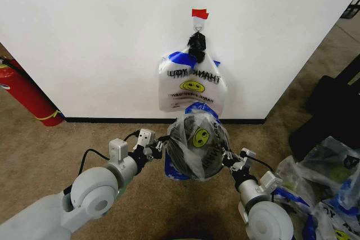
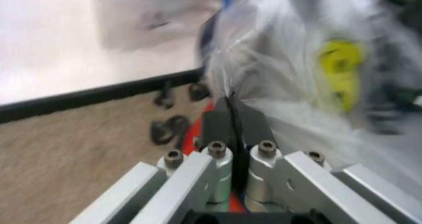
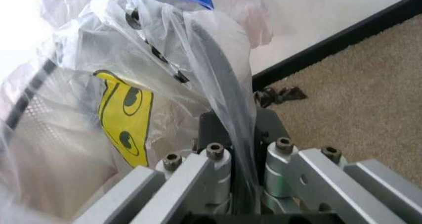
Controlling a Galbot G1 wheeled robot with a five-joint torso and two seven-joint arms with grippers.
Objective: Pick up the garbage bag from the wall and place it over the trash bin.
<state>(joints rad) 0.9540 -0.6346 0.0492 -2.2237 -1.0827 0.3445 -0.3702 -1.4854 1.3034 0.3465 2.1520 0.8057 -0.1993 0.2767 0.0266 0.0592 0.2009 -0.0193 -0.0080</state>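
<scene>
Over the trash bin (image 1: pixel 188 139), the garbage bag (image 1: pixel 198 145) stretches translucent, both grippers' jaws pinching it.

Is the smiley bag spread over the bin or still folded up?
Spread: the garbage bag is stretched between the left gripper and right gripper, draped over the dark trash bin.

A red fire extinguisher (image 1: pixel 25 96) leaned at the far left on tan carpet (image 1: pixel 45 155). Crumpled plastic bags (image 1: pixel 323 184) lay at the right beside a black object (image 1: pixel 332 111).
</scene>
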